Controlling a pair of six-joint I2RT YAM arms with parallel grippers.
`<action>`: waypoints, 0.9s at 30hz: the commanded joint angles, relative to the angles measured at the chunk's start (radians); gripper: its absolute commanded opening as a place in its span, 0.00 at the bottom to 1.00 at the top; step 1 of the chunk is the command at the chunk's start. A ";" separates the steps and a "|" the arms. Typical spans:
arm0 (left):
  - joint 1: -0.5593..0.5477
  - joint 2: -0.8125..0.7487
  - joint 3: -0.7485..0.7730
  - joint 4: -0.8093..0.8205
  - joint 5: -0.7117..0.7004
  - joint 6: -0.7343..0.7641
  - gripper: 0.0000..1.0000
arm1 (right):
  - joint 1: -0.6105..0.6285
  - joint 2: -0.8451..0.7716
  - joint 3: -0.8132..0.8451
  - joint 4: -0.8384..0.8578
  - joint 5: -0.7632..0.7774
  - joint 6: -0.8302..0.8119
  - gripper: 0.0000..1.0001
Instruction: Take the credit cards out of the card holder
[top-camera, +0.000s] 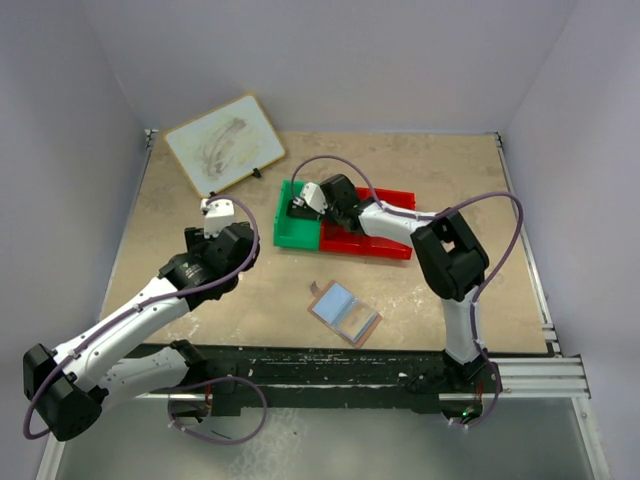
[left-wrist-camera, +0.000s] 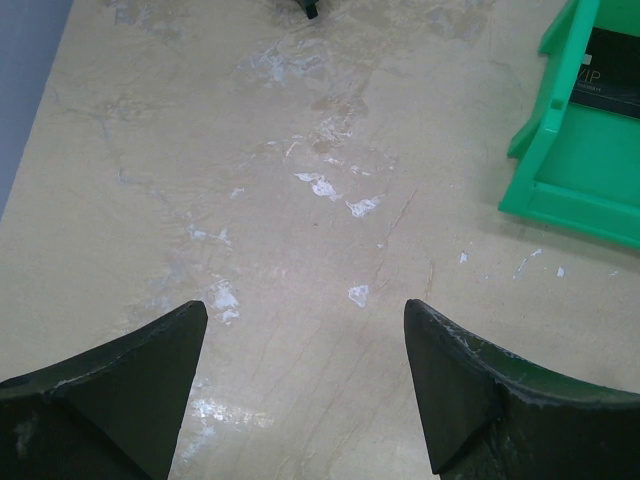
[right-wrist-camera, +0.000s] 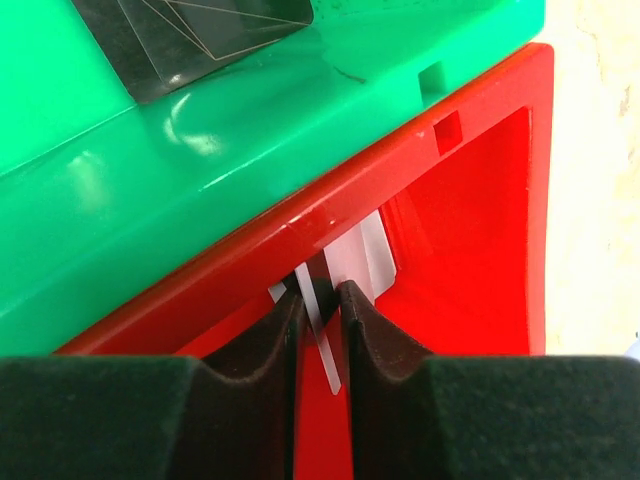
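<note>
The card holder (top-camera: 343, 312) lies open and flat on the table in front of the bins, pale blue panels up, and neither gripper is near it. My right gripper (top-camera: 303, 203) (right-wrist-camera: 320, 290) hangs over the red bin (right-wrist-camera: 480, 200) beside the green bin's wall. Its jaws are slightly parted, and a thin white card (right-wrist-camera: 326, 335) stands slanted and loose in the gap. More white card (right-wrist-camera: 375, 255) shows beyond the tips inside the red bin. A dark card (right-wrist-camera: 190, 35) lies in the green bin (right-wrist-camera: 150, 200). My left gripper (left-wrist-camera: 305, 310) (top-camera: 218, 208) is wide open and empty over bare table.
The green bin (top-camera: 295, 225) and red bin (top-camera: 370, 243) sit side by side at mid-table. A white board (top-camera: 225, 143) leans on a stand at the back left. The green bin's corner (left-wrist-camera: 570, 180) shows to the right of my left gripper. Walls enclose the table.
</note>
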 joint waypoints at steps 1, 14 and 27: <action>0.005 0.008 0.027 0.029 0.005 0.025 0.77 | -0.012 -0.017 0.037 -0.052 -0.036 0.031 0.25; 0.006 0.025 0.027 0.031 0.012 0.029 0.76 | -0.019 -0.076 0.026 -0.028 -0.045 0.089 0.46; 0.005 0.040 0.028 0.031 0.014 0.031 0.76 | -0.020 -0.381 -0.100 0.081 -0.117 0.335 0.48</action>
